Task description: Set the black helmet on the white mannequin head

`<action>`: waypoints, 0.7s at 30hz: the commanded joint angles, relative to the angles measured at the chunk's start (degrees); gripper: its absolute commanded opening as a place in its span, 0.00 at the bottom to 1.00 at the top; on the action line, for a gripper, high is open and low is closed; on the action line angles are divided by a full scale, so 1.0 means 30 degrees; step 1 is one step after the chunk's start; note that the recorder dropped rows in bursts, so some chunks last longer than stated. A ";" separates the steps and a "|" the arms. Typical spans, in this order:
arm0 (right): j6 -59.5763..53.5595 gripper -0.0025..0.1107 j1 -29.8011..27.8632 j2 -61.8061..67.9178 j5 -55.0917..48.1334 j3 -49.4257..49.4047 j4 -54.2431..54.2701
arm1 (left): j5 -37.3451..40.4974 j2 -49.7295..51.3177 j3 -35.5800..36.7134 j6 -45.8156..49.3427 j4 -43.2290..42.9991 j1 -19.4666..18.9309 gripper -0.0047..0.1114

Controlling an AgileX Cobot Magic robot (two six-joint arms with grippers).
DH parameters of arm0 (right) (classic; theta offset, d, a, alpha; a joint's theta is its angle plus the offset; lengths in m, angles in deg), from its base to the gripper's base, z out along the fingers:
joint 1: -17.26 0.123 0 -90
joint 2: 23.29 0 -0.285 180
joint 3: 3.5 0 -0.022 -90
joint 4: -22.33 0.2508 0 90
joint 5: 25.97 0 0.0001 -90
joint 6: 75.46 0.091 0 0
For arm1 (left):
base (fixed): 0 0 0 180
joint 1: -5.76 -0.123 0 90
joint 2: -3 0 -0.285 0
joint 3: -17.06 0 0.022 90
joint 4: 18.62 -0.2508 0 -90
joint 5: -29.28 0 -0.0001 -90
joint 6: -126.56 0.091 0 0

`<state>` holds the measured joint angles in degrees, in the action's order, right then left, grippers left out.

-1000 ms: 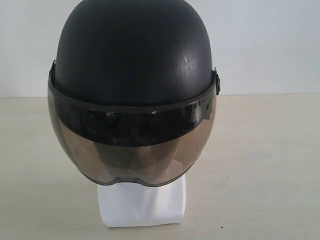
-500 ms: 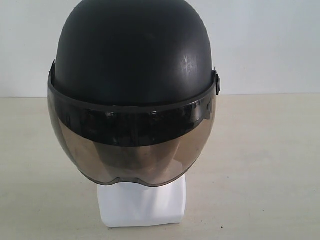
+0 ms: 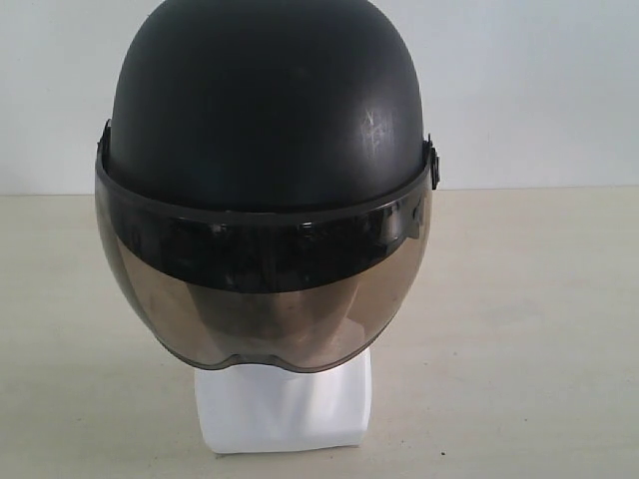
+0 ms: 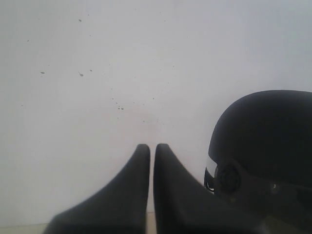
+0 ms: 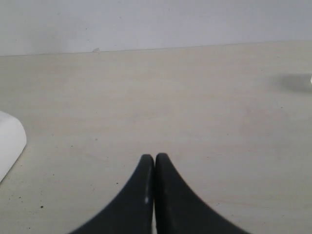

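Tan tabletop (image 3: 519, 329) | blk helmet (image 3: 265, 120) on head (image 3: 285, 409) | beside L jaws, untouched

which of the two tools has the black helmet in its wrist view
The left tool: the black helmet fills one side of its wrist view. The right tool sees only table and a white corner.

Left claw (image 4: 152, 146) closed — dark curved fingers almost touching, right claw (image 5: 154, 157) closed too — tips pressed together
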<state>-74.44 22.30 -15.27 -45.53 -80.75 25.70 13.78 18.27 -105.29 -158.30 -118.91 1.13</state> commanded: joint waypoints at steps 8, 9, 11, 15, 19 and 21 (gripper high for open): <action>0.0069 0.02 0.0056 -0.0078 0.0092 0.0010 -0.0028 | -0.1431 -0.2114 0.1873 -0.2548 0.0116 0.0228 0.08; 0.0069 0.02 0.0056 -0.0078 0.0092 0.0010 -0.0028 | -0.1479 -0.2153 0.1965 -0.4094 0.0116 0.0228 0.08; 0.0069 0.02 0.0056 -0.0078 0.0092 0.0010 -0.0028 | -0.1479 -0.2153 0.1965 -0.5184 0.1443 0.0228 0.08; 0.0069 0.02 0.0056 -0.0078 0.0092 0.0010 -0.0028 | -0.1479 -0.2153 0.1965 -0.5184 0.8212 0.0228 0.08; 0.0069 0.02 0.0056 -0.0078 0.0092 0.0010 -0.0028 | -0.0485 -0.2153 0.1965 -0.0806 1.3187 0.0228 0.08; 0.0069 0.02 0.0056 -0.0078 0.0092 0.0010 -0.0028 | 0.0655 -0.2153 0.1965 0.7620 1.6321 0.0228 0.08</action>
<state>-74.12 22.30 -15.27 -45.53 -80.75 25.70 11.05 12.14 -99.49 -160.33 -82.23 1.57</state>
